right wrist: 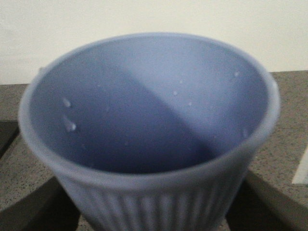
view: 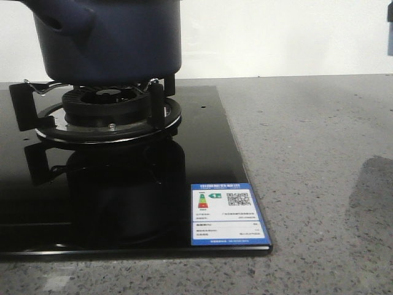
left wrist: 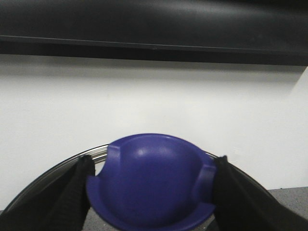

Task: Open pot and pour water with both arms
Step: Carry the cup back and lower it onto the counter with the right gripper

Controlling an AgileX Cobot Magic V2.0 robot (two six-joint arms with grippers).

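The dark navy pot (view: 110, 37) stands on the gas burner (view: 107, 107) at the far left of the front view; its top is cut off there, and a stubby handle (view: 64, 21) points left. In the left wrist view my left gripper (left wrist: 153, 164) is shut on the lid's blue knob (left wrist: 151, 183), black fingers (left wrist: 72, 192) on either side. The lid's metal rim (left wrist: 94, 152) curves behind the knob. My right gripper (right wrist: 154, 209) is shut on a light blue ribbed cup (right wrist: 144, 120), held upright, with water droplets on its inner wall.
A black glass hob (view: 202, 141) with an energy label sticker (view: 226, 215) lies on the grey speckled counter (view: 319, 160). A white wall (view: 276, 37) stands behind. A dark hood (left wrist: 154, 24) hangs above in the left wrist view.
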